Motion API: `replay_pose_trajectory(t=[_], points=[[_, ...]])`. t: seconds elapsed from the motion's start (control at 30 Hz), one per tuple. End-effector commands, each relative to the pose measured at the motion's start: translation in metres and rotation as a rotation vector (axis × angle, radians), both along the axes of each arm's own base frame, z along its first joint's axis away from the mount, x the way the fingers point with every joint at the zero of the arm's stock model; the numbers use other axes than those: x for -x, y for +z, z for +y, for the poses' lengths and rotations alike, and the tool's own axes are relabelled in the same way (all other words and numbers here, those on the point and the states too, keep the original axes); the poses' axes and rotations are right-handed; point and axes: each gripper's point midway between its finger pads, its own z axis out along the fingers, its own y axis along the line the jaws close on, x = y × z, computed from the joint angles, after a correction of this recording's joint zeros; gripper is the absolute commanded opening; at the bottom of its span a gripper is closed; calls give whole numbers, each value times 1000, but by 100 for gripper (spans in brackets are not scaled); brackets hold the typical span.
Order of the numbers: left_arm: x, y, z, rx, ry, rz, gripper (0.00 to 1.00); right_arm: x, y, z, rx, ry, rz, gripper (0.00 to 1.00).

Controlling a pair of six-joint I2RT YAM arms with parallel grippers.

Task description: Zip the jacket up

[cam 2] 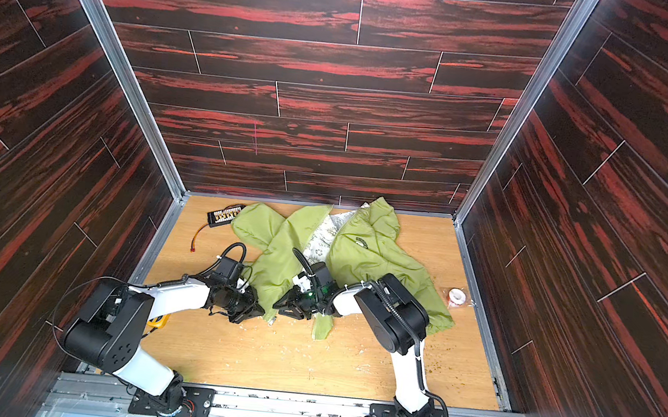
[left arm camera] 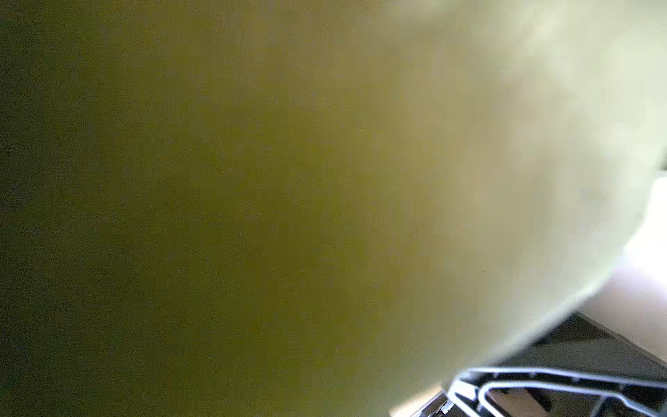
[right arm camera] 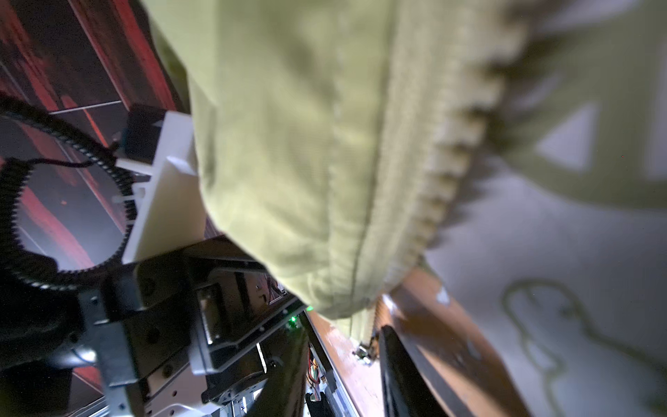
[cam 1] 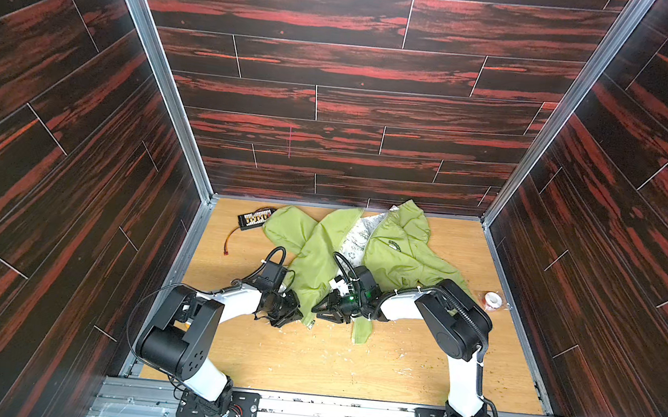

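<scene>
Our jacket (cam 1: 394, 257) lies open on the far half of the table (cam 1: 350, 365), nothing zipped yet. Mid-table, the left gripper (cam 1: 297, 316) seems clamped on it; the right gripper (cam 1: 317, 310) we cannot read.

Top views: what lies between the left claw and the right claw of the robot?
A lower edge of the olive-green thin hooded jacket lies between left claw and right claw, in both top views.

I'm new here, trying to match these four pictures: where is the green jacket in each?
In a top view: jacket, far half of the table.
In a top view: same place.
Left wrist: blurred green fills most of it.
Right wrist: close up, with zipper teeth.
Shared landmark: the wooden table, not left wrist's.
</scene>
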Motion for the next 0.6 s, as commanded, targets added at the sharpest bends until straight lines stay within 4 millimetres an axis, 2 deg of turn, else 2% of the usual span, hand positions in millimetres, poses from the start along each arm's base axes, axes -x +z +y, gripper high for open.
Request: replay_pose_trajectory(t=[0.0,0.13,0.3,0.57], points=[[23,-20,15,-69,23,91,5,-3,43,8,-92,1,-77,36],[23,-20,15,-68,26,90,5,-9,41,3,-29,-20,-95,36],[24,-20,15,-67,29,89,5,-25,27,-14,184,-60,-132,43],[24,-20,14,-62,29,87,5,-48,13,-25,276,-111,-111,48]])
